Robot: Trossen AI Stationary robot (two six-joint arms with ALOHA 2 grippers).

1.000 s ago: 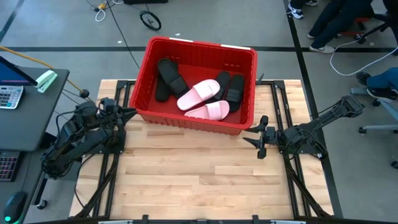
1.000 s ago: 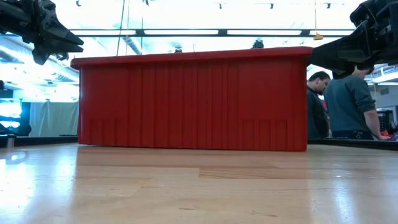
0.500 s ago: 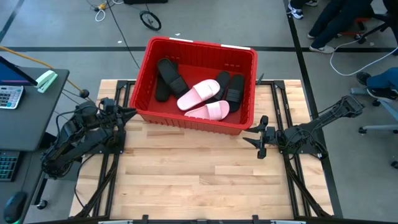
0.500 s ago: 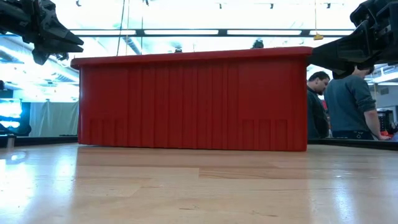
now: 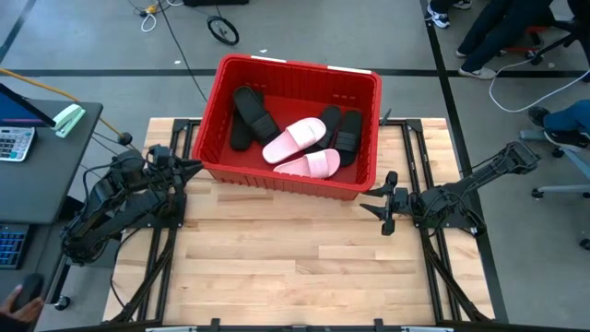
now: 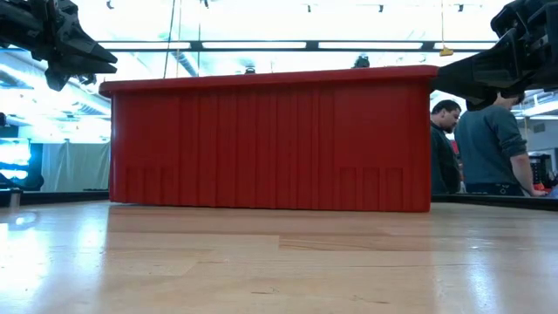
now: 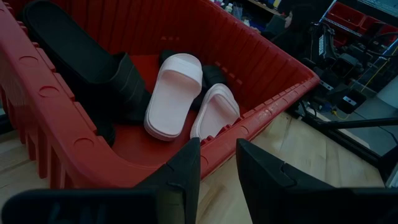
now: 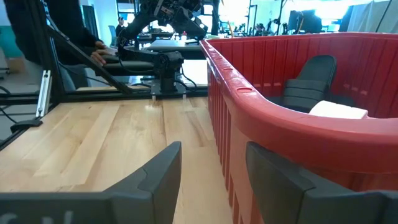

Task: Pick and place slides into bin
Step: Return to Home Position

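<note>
Two pink slides (image 5: 300, 148) and the black slides (image 5: 247, 115) lie inside the red bin (image 5: 277, 177), centred at the worktop's (image 5: 295, 263) far edge. A calculator (image 5: 13, 143) sits on a desk off the left edge, and two people (image 6: 475, 148) stand beyond the bin. Left arm is folded at the left edge, with the left gripper (image 5: 194, 167) just beside the bin's near-left corner, fingers slightly apart, empty. Right gripper (image 5: 378, 203) is near the near-right corner, fingers wider apart, empty.

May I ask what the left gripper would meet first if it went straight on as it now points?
Most likely the bin: the left gripper points at its near rim, close ahead, with the pink slides beyond it inside. Depth is hard to judge.
</note>
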